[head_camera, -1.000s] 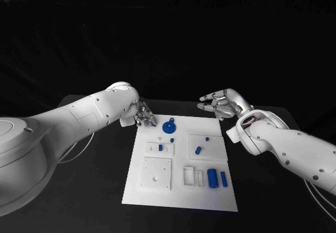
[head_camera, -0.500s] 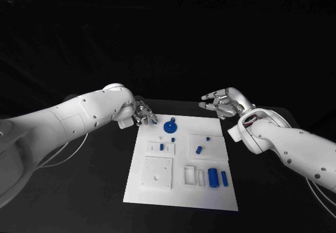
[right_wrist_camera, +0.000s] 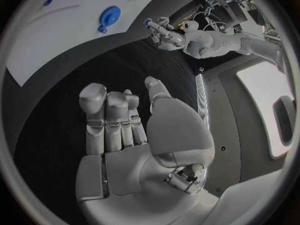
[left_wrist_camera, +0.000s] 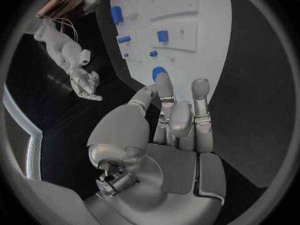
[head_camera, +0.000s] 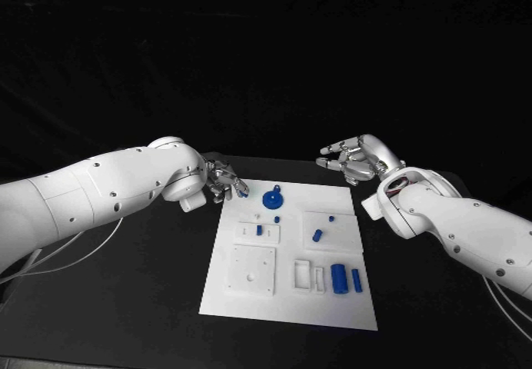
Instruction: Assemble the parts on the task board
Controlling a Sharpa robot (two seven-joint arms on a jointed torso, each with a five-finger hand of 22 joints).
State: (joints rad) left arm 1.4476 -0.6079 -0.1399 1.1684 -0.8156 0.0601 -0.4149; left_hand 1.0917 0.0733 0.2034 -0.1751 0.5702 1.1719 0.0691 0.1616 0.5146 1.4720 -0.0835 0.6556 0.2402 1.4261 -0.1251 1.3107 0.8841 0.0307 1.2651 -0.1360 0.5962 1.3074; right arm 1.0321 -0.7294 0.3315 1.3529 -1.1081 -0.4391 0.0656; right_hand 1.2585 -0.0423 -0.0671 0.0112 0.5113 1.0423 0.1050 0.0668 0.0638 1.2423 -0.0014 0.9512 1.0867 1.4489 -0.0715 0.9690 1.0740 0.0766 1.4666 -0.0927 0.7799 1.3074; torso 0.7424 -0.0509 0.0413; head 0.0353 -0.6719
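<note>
The white task board (head_camera: 253,300) lies mid-table. A round blue part (head_camera: 271,201) sits near its far-left corner, with several small blue parts (head_camera: 317,235) mid-board and two blue cylinders (head_camera: 339,278) toward the near right. My left hand (head_camera: 225,181) hovers just off the far-left corner, fingers curled, pinching a small blue part (right_wrist_camera: 147,21) at its fingertips. My right hand (head_camera: 353,159) hangs beyond the far-right corner over the black table. Its fingers (right_wrist_camera: 106,116) are apart and it holds nothing.
White recessed blocks (head_camera: 251,269) sit on the board's near half. Black table (head_camera: 133,292) surrounds the board on both sides. My left forearm (head_camera: 100,192) reaches in low over the table's left part, and my right forearm (head_camera: 454,227) crosses its right part.
The view has shifted a little and my left arm's elbow has drawn back. My left hand has risen a little and my right hand stays about where it was, both beside the board's far corners.
</note>
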